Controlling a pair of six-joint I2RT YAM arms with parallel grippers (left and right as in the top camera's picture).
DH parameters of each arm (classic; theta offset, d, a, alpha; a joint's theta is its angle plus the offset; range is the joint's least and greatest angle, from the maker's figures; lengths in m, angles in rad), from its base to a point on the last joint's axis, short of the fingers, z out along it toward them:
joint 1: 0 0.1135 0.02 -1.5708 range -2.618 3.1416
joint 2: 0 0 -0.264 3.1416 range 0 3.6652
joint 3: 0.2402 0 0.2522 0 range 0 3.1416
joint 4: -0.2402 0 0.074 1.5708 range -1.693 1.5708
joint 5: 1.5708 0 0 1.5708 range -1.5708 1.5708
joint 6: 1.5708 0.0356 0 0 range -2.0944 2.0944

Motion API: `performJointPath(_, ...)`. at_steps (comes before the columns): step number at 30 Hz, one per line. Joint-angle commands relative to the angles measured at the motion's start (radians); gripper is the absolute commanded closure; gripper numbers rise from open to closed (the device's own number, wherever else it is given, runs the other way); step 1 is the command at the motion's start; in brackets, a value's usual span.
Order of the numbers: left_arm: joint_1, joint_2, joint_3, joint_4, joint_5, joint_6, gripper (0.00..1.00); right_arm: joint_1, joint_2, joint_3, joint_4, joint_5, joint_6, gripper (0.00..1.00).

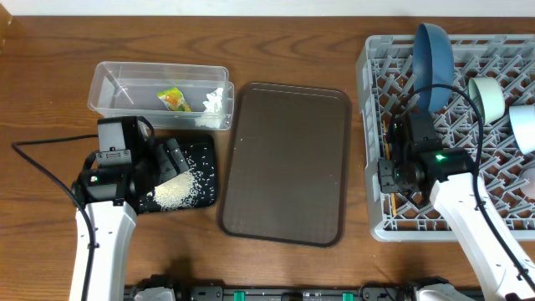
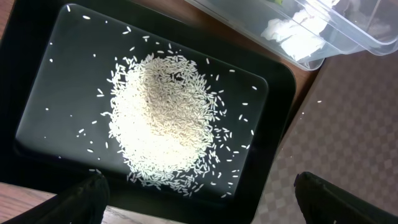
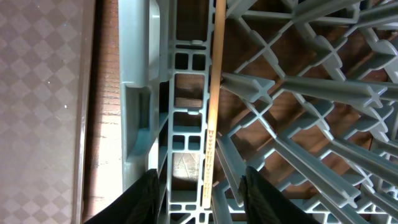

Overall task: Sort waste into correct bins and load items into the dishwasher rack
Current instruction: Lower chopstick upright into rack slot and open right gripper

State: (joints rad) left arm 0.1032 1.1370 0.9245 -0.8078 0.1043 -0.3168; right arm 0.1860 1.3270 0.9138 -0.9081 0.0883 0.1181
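The grey dishwasher rack (image 1: 373, 100) stands at the right. It holds a dark blue dish (image 1: 435, 54) on edge, a pale mint bowl (image 1: 489, 96) and a light blue bowl (image 1: 525, 125). My right gripper (image 1: 393, 171) hangs over the rack's left side, open (image 3: 202, 199). The wooden chopstick (image 3: 213, 93) lies in the lattice between its fingers, touching neither. My left gripper (image 1: 171, 159) is wide open and empty (image 2: 199, 199) over the black tray (image 2: 50, 74), which holds a pile of rice (image 2: 165, 118). The clear tub (image 1: 104, 96) holds the yellow-orange wrapper (image 1: 173, 99) and white tissue (image 1: 216, 100).
A flat brown serving tray (image 1: 288, 159) lies between the black tray and the rack, close to the rack's left wall (image 3: 137, 93). The clear tub sits right behind the black tray. Bare wooden table lies along the far and left sides.
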Motion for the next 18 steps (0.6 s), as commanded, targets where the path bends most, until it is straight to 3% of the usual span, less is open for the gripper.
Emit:
performJointPath(1, 0.003, 0.002, 0.009, -0.003, -0.012, -0.001, 0.02, -0.002, -0.005, -0.005, 0.003, -0.014, 0.000, 0.57)
performJointPath(10, 0.003, 0.002, 0.009, -0.003, -0.012, -0.002, 0.02, -0.003, -0.008, 0.039, 0.002, -0.014, 0.001, 0.59)
performJointPath(18, 0.003, 0.002, 0.009, -0.003, -0.012, -0.002, 0.02, -0.005, -0.034, 0.209, -0.007, -0.013, 0.001, 0.57)
